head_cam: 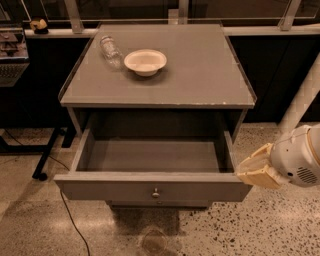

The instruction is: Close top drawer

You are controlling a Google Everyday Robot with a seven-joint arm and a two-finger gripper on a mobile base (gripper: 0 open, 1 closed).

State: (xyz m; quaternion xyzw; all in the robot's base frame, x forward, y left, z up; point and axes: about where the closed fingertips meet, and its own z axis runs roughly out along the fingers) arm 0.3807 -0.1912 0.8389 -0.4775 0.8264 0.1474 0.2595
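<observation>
Top drawer point(125, 190) wide open, empty; gripper point(245, 172) just beside front's right end, likely for push; nearly closed, still closing

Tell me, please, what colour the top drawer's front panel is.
Grey, in the camera view; the gripper sits by the right corner of the top drawer.

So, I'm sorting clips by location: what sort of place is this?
Probably an office or lab space rather than a home: speckled terrazzo floor, a loose cable across it, metal posts behind. The claw sits by the right front corner of the open drawer.
</observation>
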